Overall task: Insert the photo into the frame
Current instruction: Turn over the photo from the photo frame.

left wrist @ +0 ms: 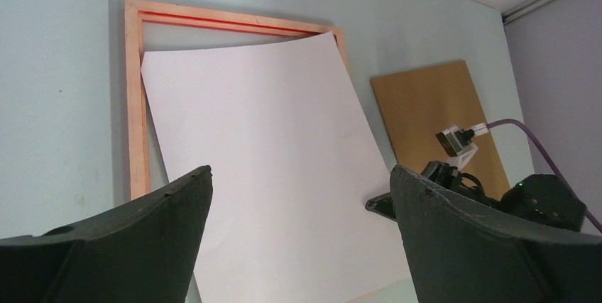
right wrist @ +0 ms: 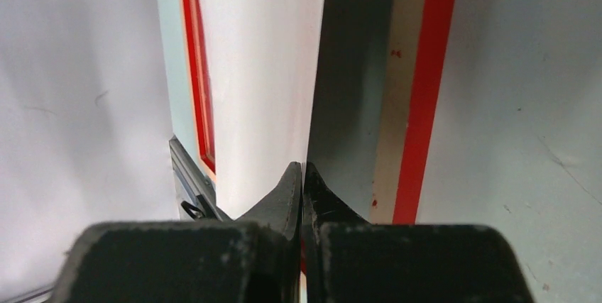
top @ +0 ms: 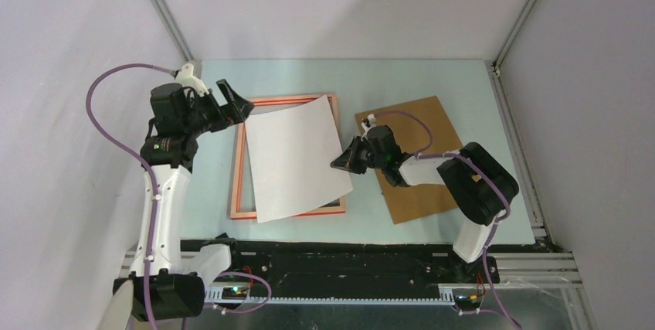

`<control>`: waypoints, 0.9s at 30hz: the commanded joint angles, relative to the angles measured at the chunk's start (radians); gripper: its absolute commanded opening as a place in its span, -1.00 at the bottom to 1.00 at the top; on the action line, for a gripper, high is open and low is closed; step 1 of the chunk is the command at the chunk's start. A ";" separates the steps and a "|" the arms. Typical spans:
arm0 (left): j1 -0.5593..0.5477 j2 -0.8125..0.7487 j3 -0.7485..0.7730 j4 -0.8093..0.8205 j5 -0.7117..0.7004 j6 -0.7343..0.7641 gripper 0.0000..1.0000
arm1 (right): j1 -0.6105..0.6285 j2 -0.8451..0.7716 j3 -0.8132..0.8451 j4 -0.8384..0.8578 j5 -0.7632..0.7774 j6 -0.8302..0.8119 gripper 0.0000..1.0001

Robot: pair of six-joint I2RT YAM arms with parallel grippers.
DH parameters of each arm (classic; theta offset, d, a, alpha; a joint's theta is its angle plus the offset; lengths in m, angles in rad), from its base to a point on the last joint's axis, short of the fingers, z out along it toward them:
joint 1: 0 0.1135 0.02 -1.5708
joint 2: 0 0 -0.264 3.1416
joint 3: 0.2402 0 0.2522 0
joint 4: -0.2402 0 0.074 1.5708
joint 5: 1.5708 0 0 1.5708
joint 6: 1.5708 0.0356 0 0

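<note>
the right tool (top: 337,163) is pinched fully together on the right-hand edge of the photo (top: 297,156), near that edge's middle. in the right wrist view the thin sheet runs straight into the closed tips. the photo lies white side up, so its printed face cannot be seen. it sits skewed over the frame (top: 239,169), its far right corner at the frame's far right corner and its near edge crossing the frame's near rail. a dark shadow under the gripped edge shows that side lifted off the frame. the frame lies flat, pale wood back up, about mid-table (top: 432,79), slightly toward the left edge. the left tool (top: 238,103) is spread wide and holds nothing, above the frame's far left corner, clear of the photo. a brown backing board (top: 429,121) lies right of the frame, under the right arm.
</note>
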State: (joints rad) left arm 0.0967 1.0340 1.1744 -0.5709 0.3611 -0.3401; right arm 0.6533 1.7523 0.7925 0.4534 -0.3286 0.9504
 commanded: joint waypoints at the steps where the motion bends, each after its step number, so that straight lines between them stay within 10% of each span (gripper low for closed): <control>1: 0.006 -0.040 -0.020 0.023 -0.002 0.032 0.99 | 0.018 0.078 0.033 0.161 -0.037 0.065 -1.00; 27: 0.006 0.021 -0.023 0.022 -0.027 0.055 0.99 | 0.008 0.123 0.028 0.326 -0.027 0.124 -1.00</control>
State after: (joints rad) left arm 0.0967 1.0523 1.1179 -0.5713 0.3367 -0.3050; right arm 0.6525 1.9064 0.8200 0.7235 -0.3935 1.0954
